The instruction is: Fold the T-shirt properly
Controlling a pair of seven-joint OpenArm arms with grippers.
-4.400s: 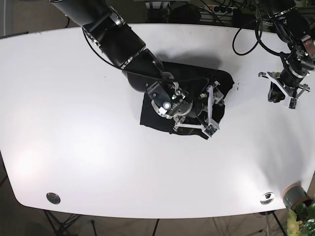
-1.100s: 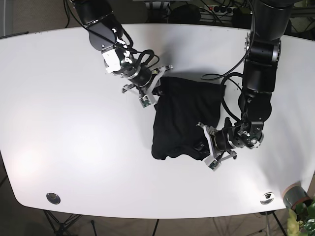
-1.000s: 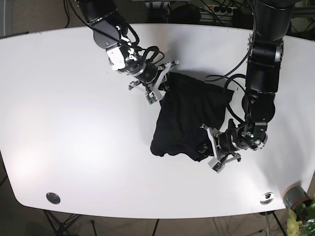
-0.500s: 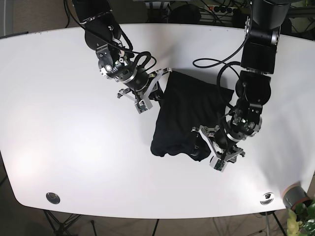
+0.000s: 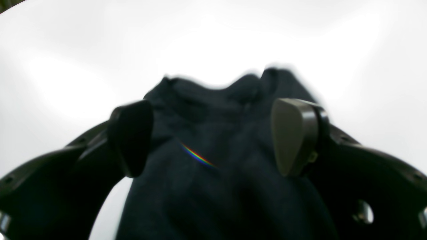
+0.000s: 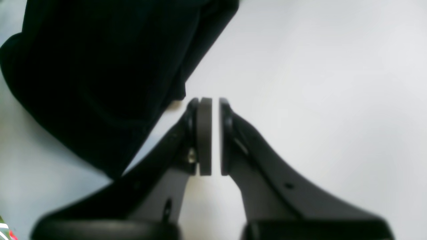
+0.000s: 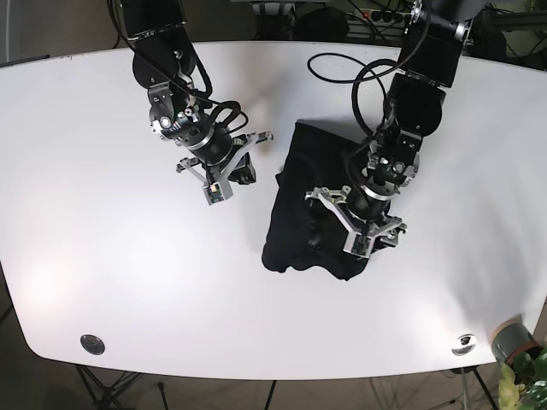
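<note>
- Base view first: the black T-shirt (image 7: 318, 201) is lying bunched up around the middle of the white surface (image 7: 102, 248), a bit toward that view's right. It's a lumpy, roughly upright dark shape, not a neat rectangle.
- The left gripper (image 7: 357, 220) sits over the shirt's lower right part, with its arm coming down from the top right corner.
- From the left wrist camera, that gripper's jaws are spread wide, and the dark cloth (image 5: 213, 160) fills the gap between the two pads (image 5: 293, 135). They straddle the fabric, but neither pad looks pressed in on it, so it isn't pinched. The far edge of the cloth is blurry against the white top.
- The right gripper (image 7: 224, 166) is off to the shirt's left in the base view, near it but apart, hovering over bare surface.
- Right wrist camera: its jaws are nearly closed, with only a thin sliver of white showing between the pads (image 6: 204, 136) and nothing in between. The shirt (image 6: 100, 66) fills the upper left of that shot, just beside the fingers. Can't tell if it brushes them.
</note>
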